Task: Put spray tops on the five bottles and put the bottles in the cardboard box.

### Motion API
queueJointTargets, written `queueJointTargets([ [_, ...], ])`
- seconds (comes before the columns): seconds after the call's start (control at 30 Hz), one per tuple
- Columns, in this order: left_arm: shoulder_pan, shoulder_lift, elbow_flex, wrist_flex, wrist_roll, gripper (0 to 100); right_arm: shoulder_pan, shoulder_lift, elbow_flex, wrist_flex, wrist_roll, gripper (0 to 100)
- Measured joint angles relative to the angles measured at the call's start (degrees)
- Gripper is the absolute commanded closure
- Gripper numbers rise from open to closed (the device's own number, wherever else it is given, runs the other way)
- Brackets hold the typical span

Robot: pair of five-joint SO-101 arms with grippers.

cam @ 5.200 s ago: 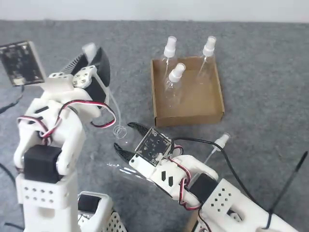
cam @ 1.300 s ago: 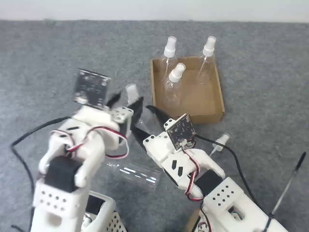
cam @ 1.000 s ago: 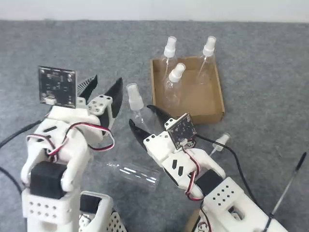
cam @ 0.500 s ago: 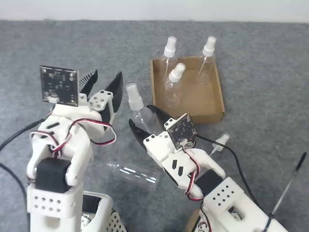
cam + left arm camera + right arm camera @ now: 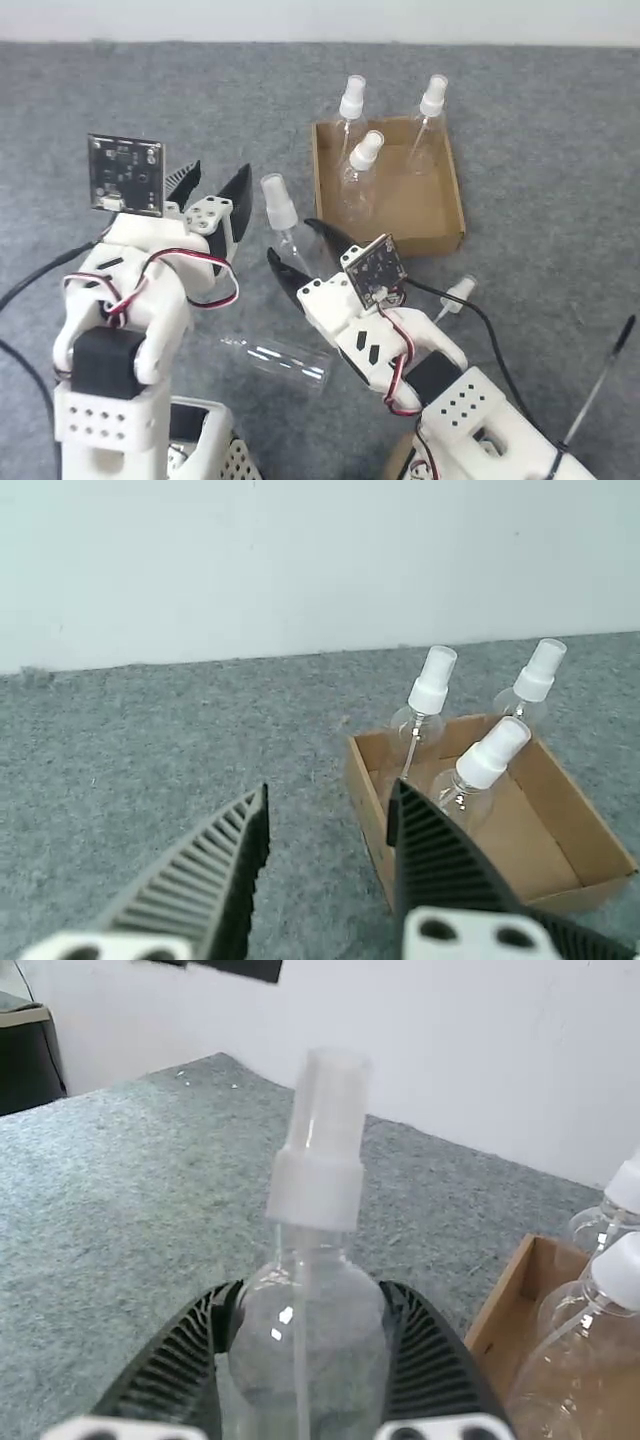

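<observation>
A clear bottle with a white spray top stands upright just left of the cardboard box. My right gripper is shut on its body; in the right wrist view the fingers press both sides of the bottle. My left gripper hangs open and empty a little to the left of the spray top, seen also as gripper. Three capped bottles stand in the box. Another bottle without a top lies on the carpet between the arms. A loose spray top lies near the right arm.
Grey carpet covers the table. A white perforated arm part sits at the front edge by the left arm's base. Black cables run along the right arm. A white wall stands behind the box.
The left gripper let go of the spray top on the held bottle, opened and drew back to the left. The right gripper with the bottle has stayed put over the last second.
</observation>
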Motion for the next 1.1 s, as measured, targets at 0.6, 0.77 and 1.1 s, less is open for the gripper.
queueJointTargets([
  [0.6, 0.09, 0.0, 0.0, 1.58, 0.0, 82, 0.0, 0.0, -0.09, 8.97, 0.0, 99.3],
  [0.77, 0.09, 0.0, 1.85, 1.58, 0.0, 82, 0.0, -2.73, -0.09, 7.47, 0.0, 99.3],
  [1.1, 0.18, 0.0, 1.85, 3.6, -2.73, 82, 6.33, -17.76, -6.51, 13.89, 0.0, 99.3],
])
